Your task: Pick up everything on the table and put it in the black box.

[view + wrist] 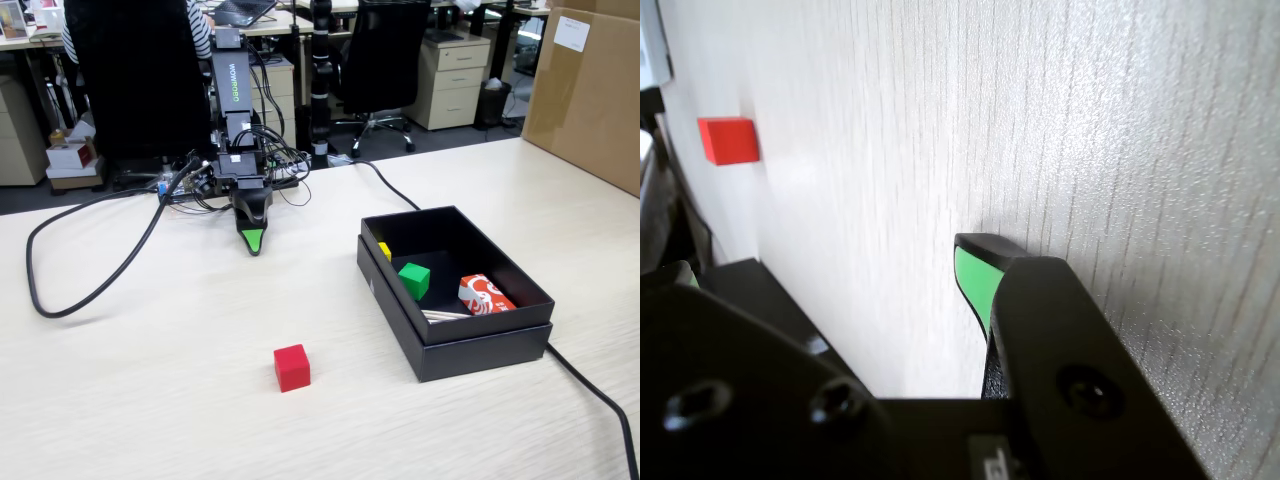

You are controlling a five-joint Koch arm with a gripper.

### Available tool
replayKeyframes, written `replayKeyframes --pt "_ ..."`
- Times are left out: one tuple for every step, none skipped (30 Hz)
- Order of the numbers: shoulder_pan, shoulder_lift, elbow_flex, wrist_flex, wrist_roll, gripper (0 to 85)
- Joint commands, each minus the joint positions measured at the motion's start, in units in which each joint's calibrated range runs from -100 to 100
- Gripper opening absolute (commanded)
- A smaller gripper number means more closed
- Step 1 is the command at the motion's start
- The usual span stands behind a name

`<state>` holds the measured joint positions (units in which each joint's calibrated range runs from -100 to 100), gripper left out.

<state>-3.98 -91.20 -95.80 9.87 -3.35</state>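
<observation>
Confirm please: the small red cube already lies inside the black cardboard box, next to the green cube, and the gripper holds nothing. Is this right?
Not quite. The small red cube sits on the pale wooden table, outside the black cardboard box, as the fixed view shows. The green cube is inside the box, and the gripper holds nothing.

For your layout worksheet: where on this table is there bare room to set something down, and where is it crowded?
Bare: the table between gripper, red cube and black box, plus left of the cube. Crowded: inside the box, and the cables behind the gripper.
</observation>
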Motion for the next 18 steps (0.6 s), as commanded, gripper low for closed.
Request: replayKeyframes --pt "0.0 0.0 -0.8 -0.6 -0.2 50.0" --pt "0.0 0.0 -0.8 -0.6 -0.2 50.0" --pt "0.0 -0.3 -0.8 -0.6 -0.2 50.0" --pt "0.0 -0.4 -0.8 -0.6 -0.2 50.0" --pt "0.0 -0.4 -0.9 -0.6 -0.2 49.9" --pt "0.0 -0.5 -0.9 -0.6 -0.2 50.0" --pt "0.0 -0.5 -0.8 -0.6 -0.2 49.7" --pt "0.0 -0.4 -0.5 -0.6 -0.2 49.5" --pt "0.0 -0.3 -0.2 -0.6 -0.3 48.7" --pt "0.0 -0.1 0.1 -0.7 -0.5 48.4" --pt "0.1 0.1 0.7 -0.9 -0.9 48.4" --pt "0.1 1.0 2.0 -2.1 -1.3 48.3" --pt "0.1 1.2 4.1 -4.8 -1.3 48.3" --pt "0.1 1.3 6.9 -8.4 -1.2 48.3" --pt "0.1 1.5 10.3 -11.9 -0.9 48.3" --pt "0.1 2.0 13.8 -15.3 -0.4 48.0" --pt "0.1 3.0 17.7 -18.2 0.1 47.7" --pt "0.1 4.0 21.5 -21.0 0.8 47.7"
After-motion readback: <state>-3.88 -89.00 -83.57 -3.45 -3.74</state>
